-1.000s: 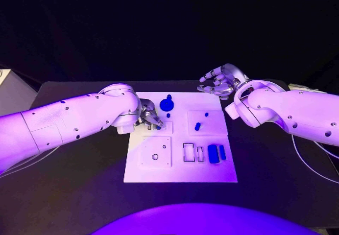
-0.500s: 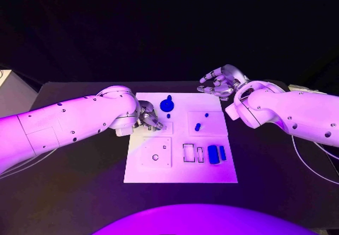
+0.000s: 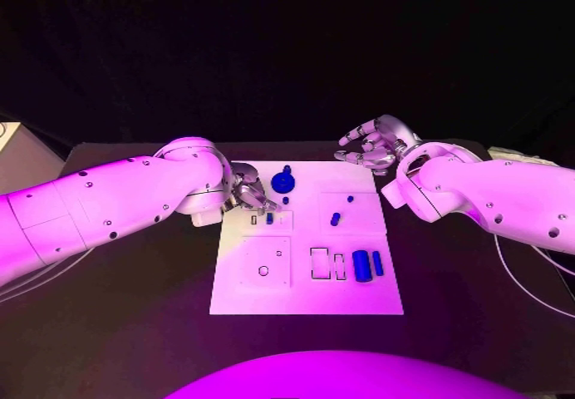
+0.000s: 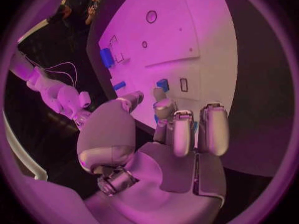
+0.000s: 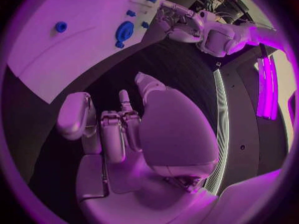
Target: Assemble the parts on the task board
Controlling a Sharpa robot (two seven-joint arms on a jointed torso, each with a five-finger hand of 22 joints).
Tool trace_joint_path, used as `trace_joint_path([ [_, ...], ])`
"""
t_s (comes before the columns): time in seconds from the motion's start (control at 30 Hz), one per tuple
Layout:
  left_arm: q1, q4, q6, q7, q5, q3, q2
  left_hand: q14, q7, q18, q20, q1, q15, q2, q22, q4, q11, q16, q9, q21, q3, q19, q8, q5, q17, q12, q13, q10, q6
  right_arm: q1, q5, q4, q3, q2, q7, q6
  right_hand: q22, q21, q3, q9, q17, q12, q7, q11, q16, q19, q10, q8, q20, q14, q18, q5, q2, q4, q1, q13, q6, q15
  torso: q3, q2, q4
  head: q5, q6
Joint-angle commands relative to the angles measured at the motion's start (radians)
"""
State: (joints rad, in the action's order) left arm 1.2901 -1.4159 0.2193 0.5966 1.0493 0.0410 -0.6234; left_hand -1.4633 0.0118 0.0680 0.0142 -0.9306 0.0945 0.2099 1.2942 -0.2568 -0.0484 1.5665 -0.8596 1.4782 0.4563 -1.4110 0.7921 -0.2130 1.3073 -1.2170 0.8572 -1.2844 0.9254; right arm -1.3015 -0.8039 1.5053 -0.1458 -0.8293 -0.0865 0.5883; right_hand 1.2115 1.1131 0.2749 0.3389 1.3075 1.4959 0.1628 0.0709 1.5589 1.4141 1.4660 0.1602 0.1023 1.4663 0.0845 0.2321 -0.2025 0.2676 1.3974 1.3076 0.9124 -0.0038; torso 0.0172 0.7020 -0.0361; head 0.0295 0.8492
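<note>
Blue parts (image 3: 362,264) lie on the white task board (image 3: 307,293), on a black table (image 3: 120,332).

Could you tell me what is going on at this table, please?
A two-armed robot is assembling small blue parts on the white task board. The left robot hand hovers by the board's far-left area beside the round blue part, apparently holding nothing. The right robot hand waits, fingers curled, past the far edge.

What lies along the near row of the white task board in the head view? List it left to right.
Square white plate with a small oval hole → empty rectangular slot → narrow pale slot → thick blue block → slim blue bar.
</note>
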Motion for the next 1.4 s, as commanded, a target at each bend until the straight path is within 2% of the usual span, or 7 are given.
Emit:
trace_joint_path([
  [0.03, 0.006, -0.007, 0.001, 0.002, -0.010, -0.008, -0.008, -0.098, 0.009, -0.006, 0.003, -0.021, 0.002, 0.001, -0.022, -0.009, 0.004, -0.011, -0.001, -0.011, -0.016, 0.021, -0.007, 0.005, 0.235, 0.015, -0.020, 0.020, -0.010, 0.001, -0.007, -0.002, 0.000, 0.001, 0.010, -0.014, -0.001, -0.006, 0.003, -0.001, 0.224, -0.006, 0.001, 0.008, -0.003, -0.008, 0.034, -0.006, -0.002, 0.095, 0.012, 0.004, 0.000, 0.006, -0.010, 0.198, -0.006, 0.006, 0.0000, 0.001, -0.0018, -0.001, -0.005],
  [0.13, 0.015, -0.005, 0.013, 0.002, -0.043, -0.021, -0.019, -0.087, 0.018, 0.001, 0.009, -0.056, -0.006, -0.004, -0.058, -0.021, 0.013, -0.029, 0.000, -0.027, -0.037, 0.044, -0.019, -0.002, 0.205, 0.034, -0.051, 0.048, -0.028, 0.001, -0.006, -0.003, 0.000, 0.000, 0.010, -0.014, -0.001, -0.006, 0.003, -0.001, 0.224, -0.006, 0.001, 0.008, -0.003, -0.008, 0.034, -0.006, -0.002, 0.095, 0.012, 0.004, 0.000, 0.006, -0.010, 0.198, -0.006, 0.006, 0.0001, 0.001, -0.0023, -0.002, -0.006],
  [0.23, 0.025, 0.011, 0.023, 0.002, -0.066, -0.034, -0.027, -0.071, 0.044, 0.011, 0.024, -0.097, -0.025, -0.017, -0.109, -0.029, 0.036, -0.052, 0.020, -0.051, -0.060, 0.080, -0.062, -0.010, 0.166, 0.082, -0.130, 0.118, -0.070, 0.001, -0.006, -0.004, 0.000, -0.001, 0.010, -0.014, -0.001, -0.006, 0.003, -0.001, 0.224, -0.006, 0.001, 0.008, -0.003, -0.008, 0.034, -0.006, -0.002, 0.095, 0.012, 0.004, 0.000, 0.006, -0.010, 0.198, -0.006, 0.006, -0.0004, 0.000, -0.0029, -0.003, -0.009],
  [0.5, 0.037, 0.105, -0.003, -0.015, -0.087, -0.046, -0.019, -0.068, 0.089, 0.013, 0.052, -0.152, -0.059, -0.037, -0.115, -0.031, 0.075, -0.054, 0.103, -0.058, -0.096, 0.085, -0.175, -0.012, 0.160, 0.101, -0.175, 0.164, -0.135, 0.001, -0.006, -0.004, 0.000, -0.002, 0.011, -0.014, -0.002, -0.007, 0.002, -0.001, 0.223, -0.006, 0.001, 0.008, -0.004, -0.009, 0.034, -0.006, -0.001, 0.094, 0.012, 0.003, 0.000, 0.007, -0.012, 0.198, -0.007, 0.006, 0.0007, 0.003, -0.0009, -0.010, -0.026],
  [0.77, 0.043, 0.189, -0.028, -0.034, -0.072, -0.050, 0.002, -0.070, 0.091, 0.011, 0.054, -0.159, -0.061, -0.040, -0.107, -0.031, 0.077, -0.050, 0.112, -0.055, -0.099, 0.080, -0.181, -0.013, 0.165, 0.093, -0.164, 0.157, -0.133, 0.001, -0.005, -0.005, 0.000, -0.002, 0.011, -0.014, -0.002, -0.007, 0.002, -0.001, 0.223, -0.006, 0.001, 0.008, -0.004, -0.009, 0.034, -0.006, -0.001, 0.094, 0.012, 0.003, 0.000, 0.007, -0.012, 0.198, -0.007, 0.006, 0.0003, 0.004, -0.0001, -0.012, -0.035],
  [1.07, 0.047, 0.281, -0.005, -0.038, -0.067, -0.050, 0.044, -0.071, 0.091, 0.011, 0.056, -0.160, -0.062, -0.041, -0.103, -0.033, 0.077, -0.048, 0.116, -0.053, -0.103, 0.077, -0.183, -0.012, 0.169, 0.089, -0.159, 0.154, -0.127, 0.001, -0.005, -0.004, 0.000, -0.003, 0.011, -0.014, -0.002, -0.007, 0.002, -0.001, 0.223, -0.006, 0.001, 0.008, -0.004, -0.009, 0.034, -0.006, -0.001, 0.094, 0.012, 0.003, 0.000, 0.007, -0.012, 0.198, -0.007, 0.006, 0.0003, 0.005, -0.0014, -0.013, -0.033],
  [1.4, 0.046, 0.374, 0.029, -0.048, -0.066, -0.039, 0.104, -0.070, 0.092, 0.012, 0.056, -0.158, -0.062, -0.041, -0.108, -0.033, 0.077, -0.050, 0.118, -0.055, -0.106, 0.080, -0.184, -0.011, 0.165, 0.091, -0.165, 0.157, -0.126, 0.001, -0.006, -0.001, 0.000, -0.003, 0.011, -0.014, -0.002, -0.008, 0.003, -0.001, 0.223, -0.007, 0.001, 0.008, -0.004, -0.008, 0.034, -0.006, -0.001, 0.094, 0.012, 0.004, 0.000, 0.007, -0.013, 0.197, -0.007, 0.006, 0.0025, 0.011, 0.0032, -0.015, -0.033],
])
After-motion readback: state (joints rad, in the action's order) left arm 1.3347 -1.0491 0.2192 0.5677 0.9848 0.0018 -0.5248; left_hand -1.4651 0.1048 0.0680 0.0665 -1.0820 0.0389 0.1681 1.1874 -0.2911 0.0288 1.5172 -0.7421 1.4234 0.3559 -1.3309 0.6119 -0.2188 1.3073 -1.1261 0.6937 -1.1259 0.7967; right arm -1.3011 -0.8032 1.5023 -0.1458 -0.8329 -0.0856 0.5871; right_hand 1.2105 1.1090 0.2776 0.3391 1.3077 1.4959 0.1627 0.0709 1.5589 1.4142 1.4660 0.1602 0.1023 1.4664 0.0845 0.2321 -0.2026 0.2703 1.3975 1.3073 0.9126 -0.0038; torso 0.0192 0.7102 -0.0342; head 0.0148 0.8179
